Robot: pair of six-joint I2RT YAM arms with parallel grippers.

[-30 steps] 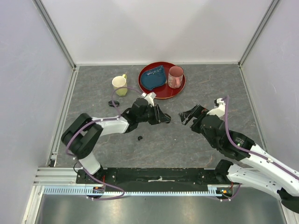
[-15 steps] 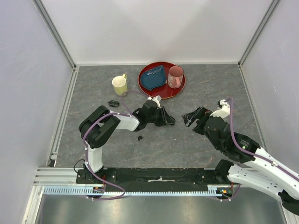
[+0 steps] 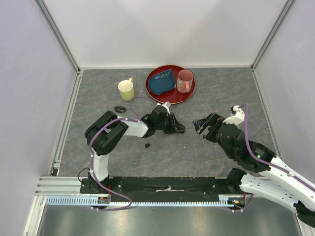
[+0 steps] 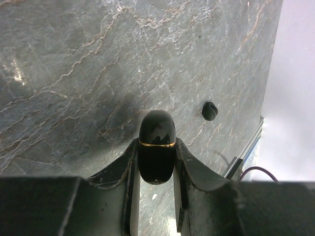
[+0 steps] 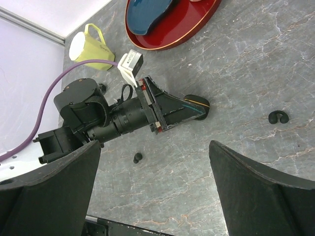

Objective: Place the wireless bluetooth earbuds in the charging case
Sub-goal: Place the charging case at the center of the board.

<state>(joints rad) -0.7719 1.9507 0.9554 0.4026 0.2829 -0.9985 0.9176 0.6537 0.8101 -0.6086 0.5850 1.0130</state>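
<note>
Black charging case (image 4: 157, 130) lengthwise in clenched left claw (image 4: 156, 143), rounded end outward; right claw (image 3: 202, 124) spread.

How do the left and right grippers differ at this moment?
The left gripper is shut on a black oval charging case; the right gripper holds nothing. The left gripper is narrowed to the width of the case, while the right gripper is spread wide open. Both are over the middle of the grey table and point toward each other.
</note>
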